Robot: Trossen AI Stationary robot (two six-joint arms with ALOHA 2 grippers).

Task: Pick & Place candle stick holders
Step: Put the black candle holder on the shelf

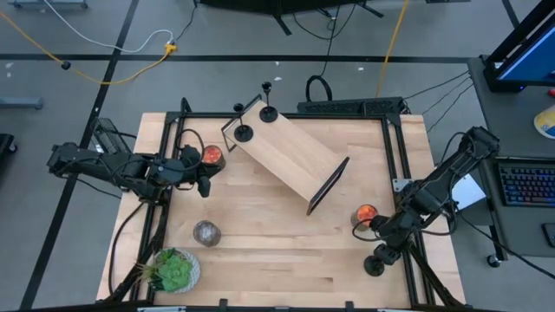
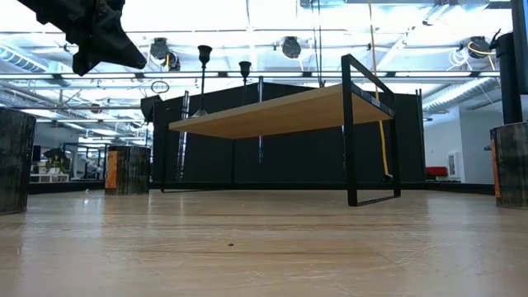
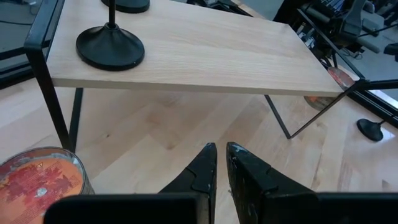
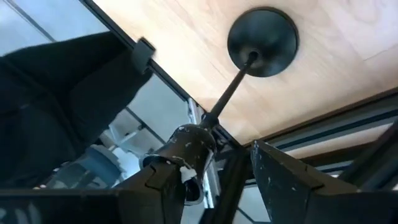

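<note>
Right gripper (image 4: 217, 177), jaws apart, flanks the stem cup of near-right candle stick holder (image 4: 261, 40); centre on stem, then close. Left gripper (image 3: 221, 171), jaws together, waits at the table's left.

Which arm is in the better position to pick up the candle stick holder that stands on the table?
The right. Its open gripper is already around the top of the candle stick holder near the table's right front corner. The left gripper is shut and far across the table.

Two dark jointed arms, black wedge fingers (image 3: 245, 171), black cabling
</note>
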